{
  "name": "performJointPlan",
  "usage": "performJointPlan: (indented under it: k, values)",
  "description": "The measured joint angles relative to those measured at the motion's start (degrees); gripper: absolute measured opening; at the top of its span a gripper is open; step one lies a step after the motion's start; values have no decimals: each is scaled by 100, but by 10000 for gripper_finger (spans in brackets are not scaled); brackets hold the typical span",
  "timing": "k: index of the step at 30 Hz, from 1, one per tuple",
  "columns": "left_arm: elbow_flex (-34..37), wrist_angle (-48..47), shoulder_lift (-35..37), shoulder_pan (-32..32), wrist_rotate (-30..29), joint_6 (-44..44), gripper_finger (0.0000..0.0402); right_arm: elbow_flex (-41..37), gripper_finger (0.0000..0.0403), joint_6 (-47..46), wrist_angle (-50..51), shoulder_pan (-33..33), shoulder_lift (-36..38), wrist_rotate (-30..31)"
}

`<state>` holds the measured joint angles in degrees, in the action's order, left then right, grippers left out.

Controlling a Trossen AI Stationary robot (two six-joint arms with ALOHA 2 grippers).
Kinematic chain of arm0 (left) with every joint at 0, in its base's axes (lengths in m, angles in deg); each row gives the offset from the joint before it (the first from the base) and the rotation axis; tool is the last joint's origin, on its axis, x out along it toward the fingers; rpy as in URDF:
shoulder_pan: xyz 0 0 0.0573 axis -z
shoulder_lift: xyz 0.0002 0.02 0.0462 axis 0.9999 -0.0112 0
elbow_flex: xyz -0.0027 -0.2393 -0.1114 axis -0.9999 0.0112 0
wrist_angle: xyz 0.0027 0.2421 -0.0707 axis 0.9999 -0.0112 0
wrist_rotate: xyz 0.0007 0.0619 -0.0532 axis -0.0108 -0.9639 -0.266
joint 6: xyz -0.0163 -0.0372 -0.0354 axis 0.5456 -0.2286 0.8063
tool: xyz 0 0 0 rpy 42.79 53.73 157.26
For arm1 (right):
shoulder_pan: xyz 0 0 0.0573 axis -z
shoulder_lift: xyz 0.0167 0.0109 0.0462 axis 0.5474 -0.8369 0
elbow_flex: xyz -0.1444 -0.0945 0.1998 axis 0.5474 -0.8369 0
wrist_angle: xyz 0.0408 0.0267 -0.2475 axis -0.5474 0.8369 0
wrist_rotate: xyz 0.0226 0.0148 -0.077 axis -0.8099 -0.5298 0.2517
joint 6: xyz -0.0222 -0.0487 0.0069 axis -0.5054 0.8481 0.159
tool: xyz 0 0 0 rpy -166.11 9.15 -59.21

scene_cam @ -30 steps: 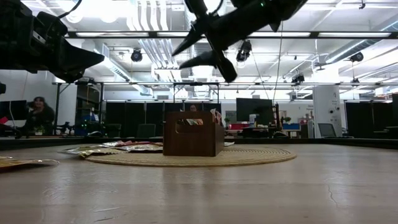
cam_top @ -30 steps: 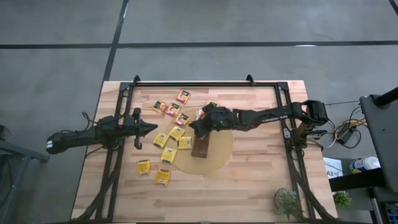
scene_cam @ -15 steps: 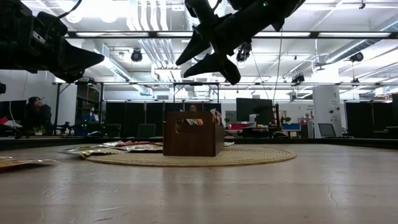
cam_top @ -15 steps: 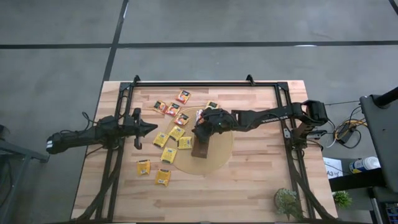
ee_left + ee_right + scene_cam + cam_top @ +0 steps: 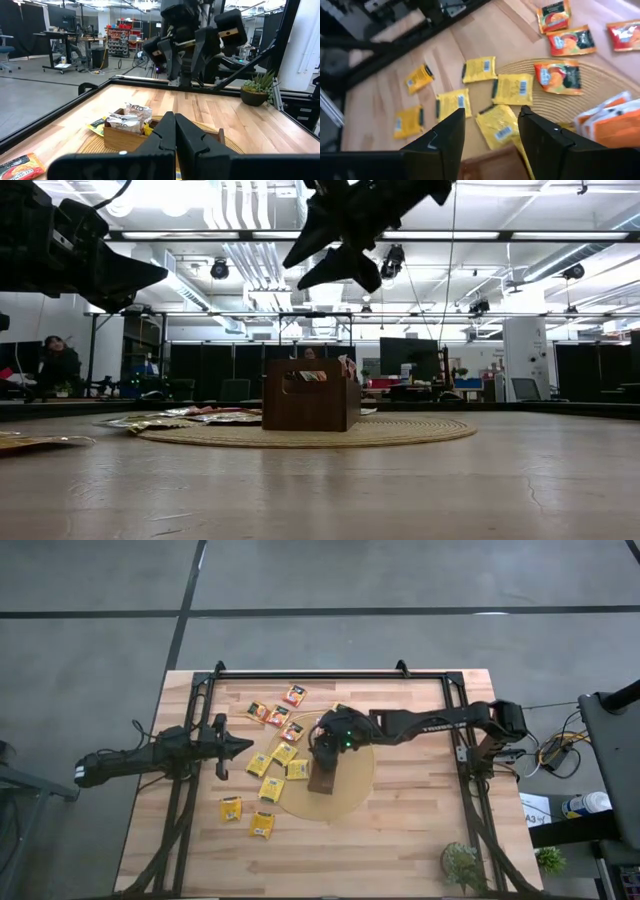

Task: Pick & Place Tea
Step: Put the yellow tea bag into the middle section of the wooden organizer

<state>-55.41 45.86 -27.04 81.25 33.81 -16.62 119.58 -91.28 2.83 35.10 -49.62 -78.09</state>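
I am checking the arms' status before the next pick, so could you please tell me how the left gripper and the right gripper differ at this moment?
The left gripper is shut, while the right gripper is open with nothing between its fingers. The left gripper hangs near the table's left edge, off the round mat; the right gripper hangs above the wooden tray on that mat. Both are dark, two-fingered and clear of the tea sachets.

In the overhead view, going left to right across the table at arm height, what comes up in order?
Left end effector, shut → yellow tea sachets → dark-brown tray on the round mat → right arm's base.
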Motion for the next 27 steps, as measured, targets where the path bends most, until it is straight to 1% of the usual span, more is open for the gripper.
performJointPlan:
  k: [4, 13, 18, 22, 27]
  values:
    - [0, 0, 0, 0, 0, 0, 0, 171, 178, 352, 543, 102, 2, -4]
    - [1, 1, 1, 1, 1, 0, 0, 146, 176, 533, 1240, 446, 2, 5]
    - [-1, -1, -1, -1, -1, 0, 0, 190, 176, 1084, 1665, 618, 7, 56]
    - [-1, 1, 1, 1, -1, 0, 0, 223, 176, 1473, 1890, 746, 11, 59]
    - [1, 1, 1, -1, 0, 0, 0, 223, 176, 1562, 2029, 1091, 12, 60]
